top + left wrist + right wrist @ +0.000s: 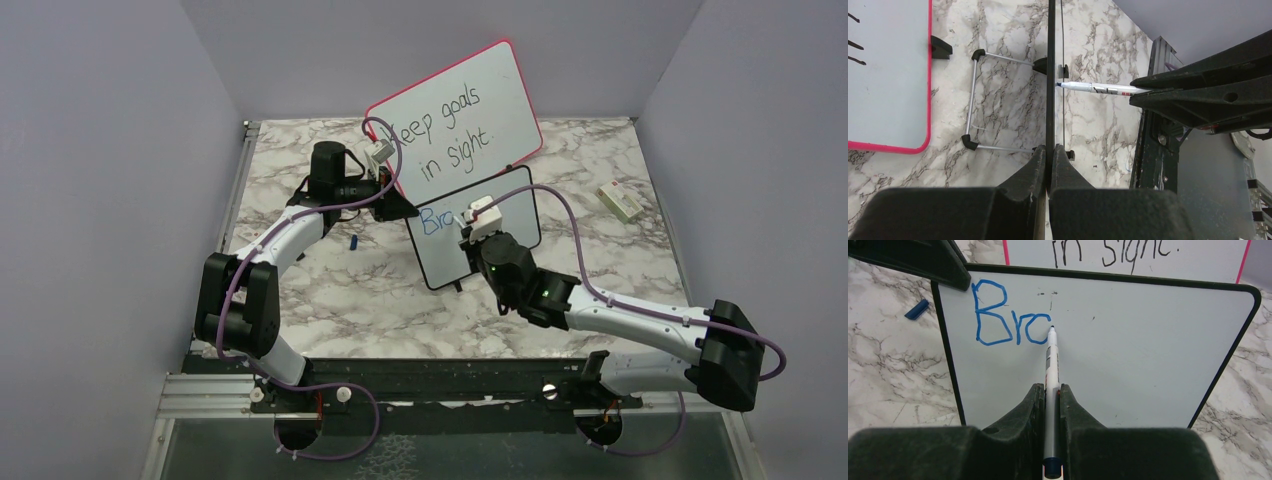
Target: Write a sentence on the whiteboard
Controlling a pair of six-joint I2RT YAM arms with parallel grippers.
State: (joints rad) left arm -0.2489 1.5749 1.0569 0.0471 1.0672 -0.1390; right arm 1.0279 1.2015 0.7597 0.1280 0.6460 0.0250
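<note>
The small black-framed whiteboard (445, 258) stands upright at the table's middle. It faces the right wrist view (1138, 355) and shows edge-on in the left wrist view (1050, 75). Blue letters "Brc" (998, 315) of the sentence sit at its upper left (436, 221). My right gripper (1051, 387) is shut on a white marker (1052, 365), whose tip touches the board beside the last letter. My left gripper (1050, 150) is shut on the board's left edge (408, 210). The marker (1098, 88) also shows in the left wrist view, with its tip at the board.
A larger pink-framed board (460, 120) with black writing leans behind, on a wire stand (973, 100). A blue marker cap (353, 242) lies on the marble left of the whiteboard. A small white box (620, 202) lies at the right. Purple walls enclose the table.
</note>
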